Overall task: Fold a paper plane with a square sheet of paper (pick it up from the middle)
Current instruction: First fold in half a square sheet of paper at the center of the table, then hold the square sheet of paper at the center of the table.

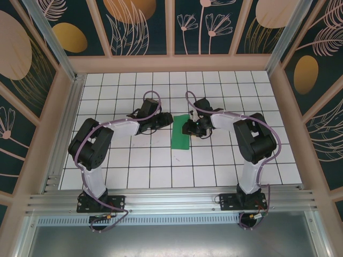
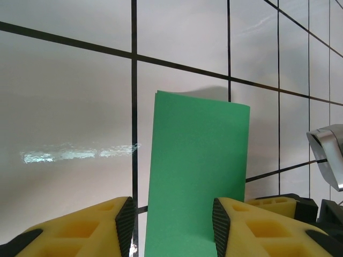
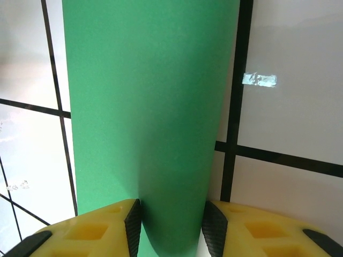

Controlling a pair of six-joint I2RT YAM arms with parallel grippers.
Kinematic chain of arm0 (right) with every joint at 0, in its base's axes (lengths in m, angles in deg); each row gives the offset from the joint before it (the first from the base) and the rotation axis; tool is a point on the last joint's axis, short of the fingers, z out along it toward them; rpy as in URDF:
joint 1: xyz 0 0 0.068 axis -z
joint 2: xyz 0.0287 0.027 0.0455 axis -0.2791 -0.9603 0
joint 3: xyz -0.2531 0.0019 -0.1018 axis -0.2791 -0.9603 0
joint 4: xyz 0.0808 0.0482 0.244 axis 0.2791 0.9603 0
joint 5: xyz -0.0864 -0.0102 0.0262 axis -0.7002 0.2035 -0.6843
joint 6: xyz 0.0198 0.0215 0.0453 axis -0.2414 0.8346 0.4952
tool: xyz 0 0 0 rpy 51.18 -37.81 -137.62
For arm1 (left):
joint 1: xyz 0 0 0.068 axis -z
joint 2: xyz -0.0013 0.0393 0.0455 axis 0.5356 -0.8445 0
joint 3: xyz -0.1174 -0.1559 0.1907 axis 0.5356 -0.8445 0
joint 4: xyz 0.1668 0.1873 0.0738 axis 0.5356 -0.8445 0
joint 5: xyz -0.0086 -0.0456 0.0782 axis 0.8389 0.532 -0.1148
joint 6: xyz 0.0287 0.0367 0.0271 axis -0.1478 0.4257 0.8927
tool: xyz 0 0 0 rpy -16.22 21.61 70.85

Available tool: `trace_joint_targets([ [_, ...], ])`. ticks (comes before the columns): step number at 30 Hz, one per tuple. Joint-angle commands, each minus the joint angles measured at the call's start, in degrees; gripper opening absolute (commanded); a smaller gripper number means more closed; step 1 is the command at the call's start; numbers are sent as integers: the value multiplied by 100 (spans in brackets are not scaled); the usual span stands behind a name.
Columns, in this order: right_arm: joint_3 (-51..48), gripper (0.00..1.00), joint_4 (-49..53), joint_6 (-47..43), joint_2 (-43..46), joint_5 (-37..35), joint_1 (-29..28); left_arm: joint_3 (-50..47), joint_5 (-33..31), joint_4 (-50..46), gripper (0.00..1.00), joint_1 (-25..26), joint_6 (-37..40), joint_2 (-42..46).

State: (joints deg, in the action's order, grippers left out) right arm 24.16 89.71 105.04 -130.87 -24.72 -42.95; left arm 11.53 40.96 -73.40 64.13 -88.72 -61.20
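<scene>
My right gripper (image 3: 171,217), half-open, pinches the bowed square sheet of paper (image 3: 150,107); my left gripper (image 2: 174,217) straddles it unclamped. I should keep edges aligned.

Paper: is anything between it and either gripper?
Nothing visible. The paper sits directly between the left gripper and right gripper, and in both wrist views it reaches in between the fingers.

The square sheet of paper (image 2: 198,171) is matt green paper with a smooth face. The bench (image 1: 134,160) is glossy white with black grid lines and throws back glare. The left tool (image 2: 172,217) and right tool (image 3: 170,222) have matt yellow plastic fingers with black ribbed pads (image 2: 126,217). At six o'clock in the top view runs a brushed metal rail (image 1: 171,199).
</scene>
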Motion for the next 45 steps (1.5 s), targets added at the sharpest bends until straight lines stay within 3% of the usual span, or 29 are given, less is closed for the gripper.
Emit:
trace_joint_targets([
  [1, -209, 43, 147, -281, -608, -615, -33, 95, 45, -103, 46, -28, 45, -108],
  [12, -207, 43, 164, -161, -661, -770, -50, 101, 500, 118, 45, -26, -43, -205],
  [28, -207, 43, 184, -255, -749, -853, -86, 188, 1159, 336, 28, 152, -155, -562],
  [45, -170, 43, 148, -295, -804, -845, -97, 443, 1057, -200, 24, 191, -65, -875],
])
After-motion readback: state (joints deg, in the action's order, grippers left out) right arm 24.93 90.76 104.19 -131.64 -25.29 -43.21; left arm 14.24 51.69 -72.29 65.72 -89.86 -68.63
